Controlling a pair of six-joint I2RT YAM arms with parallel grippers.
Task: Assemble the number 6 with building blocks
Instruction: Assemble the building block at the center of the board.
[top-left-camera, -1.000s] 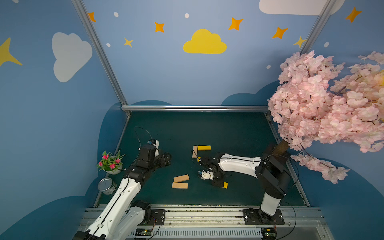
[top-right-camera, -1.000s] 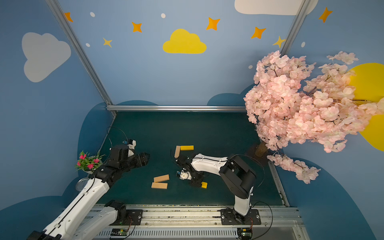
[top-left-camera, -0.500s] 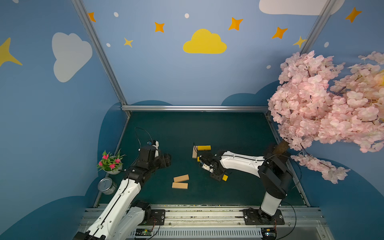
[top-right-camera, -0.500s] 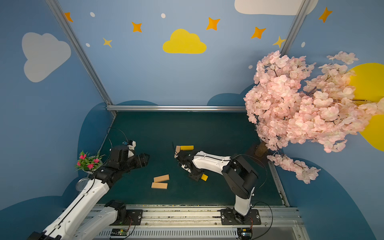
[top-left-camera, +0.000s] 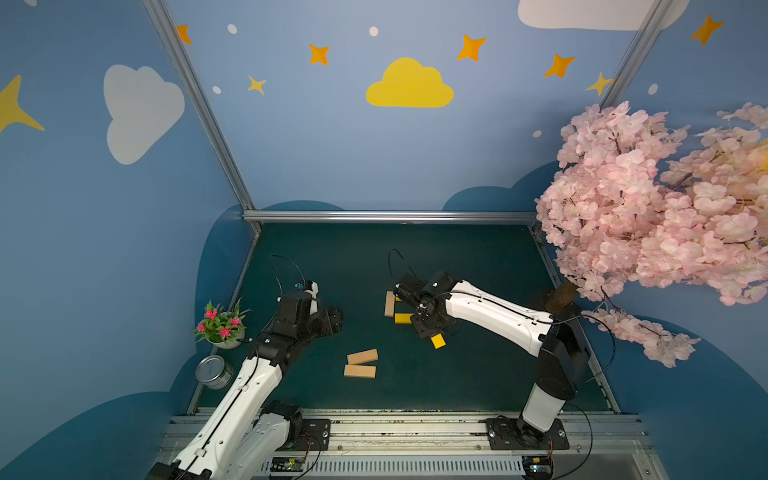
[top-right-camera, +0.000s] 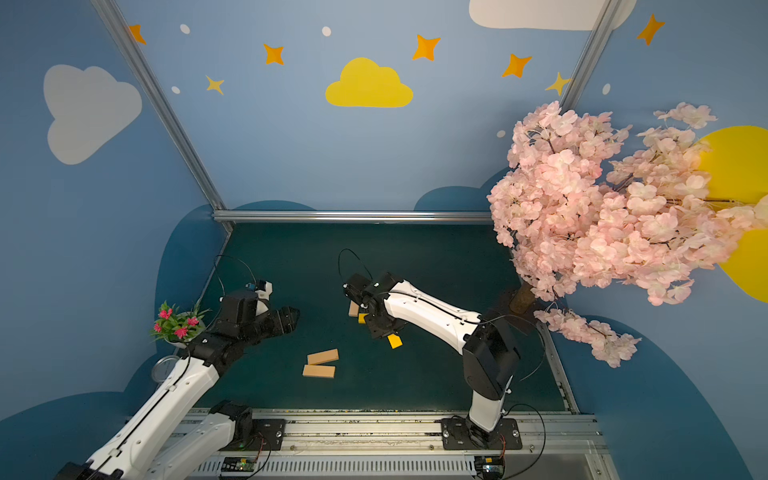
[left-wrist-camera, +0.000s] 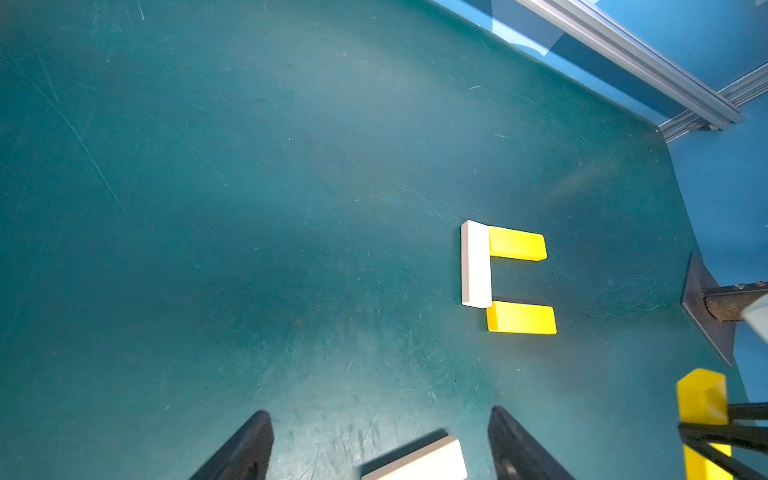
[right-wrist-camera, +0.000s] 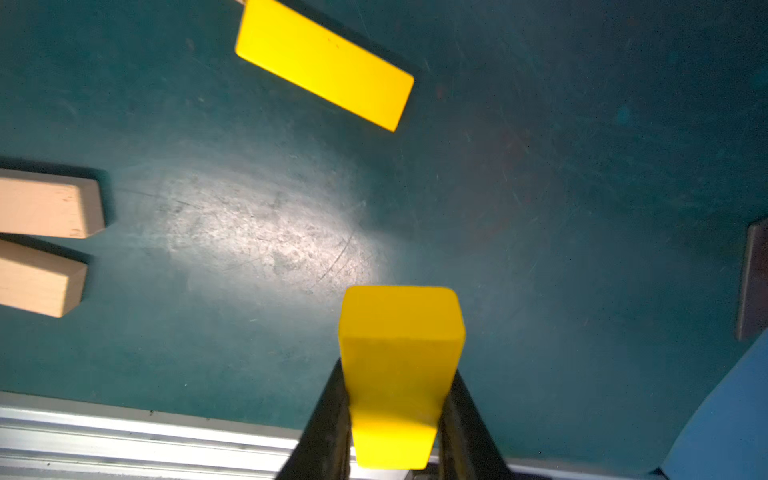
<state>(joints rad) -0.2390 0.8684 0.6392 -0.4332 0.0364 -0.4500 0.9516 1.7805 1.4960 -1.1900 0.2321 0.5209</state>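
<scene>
Up it comes: the right gripper (top-left-camera: 432, 332) has picked its yellow bar (top-left-camera: 437, 340) off the desk (top-left-camera: 478, 270), where it lay flat a second ago, and carried it away from the front edge toward the half-built figure. In the right wrist view the fingers (right-wrist-camera: 328, 415) pinch the bar's two long sides, and its free end pokes past the tips, clear of the green surface. Just beside it, near the middle of the desk, sits the start of the number 6 (left-wrist-camera: 476, 291): a tan upright (top-left-camera: 389, 303) with two yellow arms (left-wrist-camera: 517, 244) (left-wrist-camera: 521, 318) touching its ends, a C open toward the right edge. Two loose tan bars (top-left-camera: 362, 356) (top-left-camera: 360, 371) lie just beside each other nearer the front edge, left of centre. The left gripper (top-left-camera: 332, 320) hangs over the left half with its jaws spread wide and nothing in them, apart from those bars.
</scene>
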